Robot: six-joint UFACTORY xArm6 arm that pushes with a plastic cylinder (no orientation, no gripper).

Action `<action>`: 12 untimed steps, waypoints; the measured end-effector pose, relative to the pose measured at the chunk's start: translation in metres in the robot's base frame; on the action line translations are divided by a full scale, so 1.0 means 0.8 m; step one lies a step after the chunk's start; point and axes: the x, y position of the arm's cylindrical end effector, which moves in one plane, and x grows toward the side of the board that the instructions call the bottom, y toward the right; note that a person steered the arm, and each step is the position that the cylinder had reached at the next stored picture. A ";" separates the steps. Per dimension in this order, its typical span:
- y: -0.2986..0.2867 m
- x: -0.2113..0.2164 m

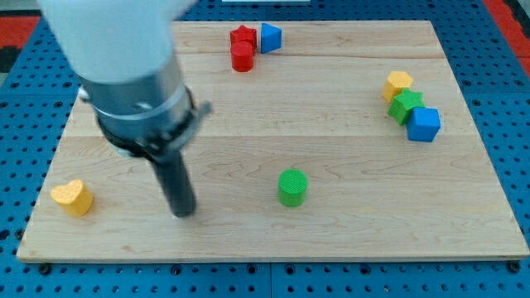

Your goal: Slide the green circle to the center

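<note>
Eight blocks are counted on the wooden board (348, 240): two green, two yellow, two blue-and-red pairs aside, namely two red, two blue, itemised as follows. Nearest the view's bottom, a yellow heart (73, 198) lies at the left corner and the green circle (292, 187) stands alone, slightly right of the board's middle and below it. My tip (183, 213) rests on the board between these two, well apart from the green circle on its right; the rod rises to a grey collar and white arm body (116, 50) leaning toward the view's top left. There is no pincer on this rig, so no jaw state applies. Farther up at the right edge, a blue cube (423, 124), green block (406, 107) and yellow block (397, 84) touch in a diagonal row. At the top, a red cylinder (242, 57), a red block (243, 36) and a blue block (270, 37) cluster together. Nothing lies between tip and green circle.
</note>
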 end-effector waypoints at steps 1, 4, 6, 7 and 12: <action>0.097 0.030; 0.154 -0.014; 0.129 -0.037; 0.093 -0.066; 0.080 -0.110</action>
